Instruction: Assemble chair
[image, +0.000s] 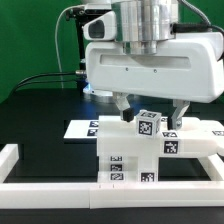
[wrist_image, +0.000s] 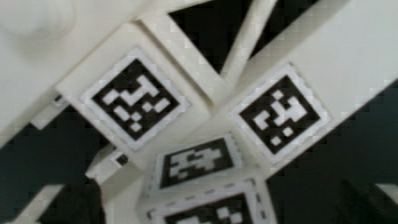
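The chair (image: 130, 158) is a white stepped stack of blocky pieces with black-and-white tags, standing in the middle of the table. Its top piece (image: 147, 123) carries a tag and rises between my fingers. My gripper (image: 150, 117) hangs straight over it with one finger (image: 122, 106) on each side, spread wide; I see no contact with the piece. In the wrist view the tagged white pieces (wrist_image: 199, 160) fill the picture very close up, with two tagged faces (wrist_image: 135, 96) side by side. My fingertips show there at the bottom left and right corners.
The marker board (image: 82, 127) lies flat behind the chair toward the exterior view's left. A low white border rail (image: 22, 158) runs along the left, front and right of the dark table. Cables hang behind the arm.
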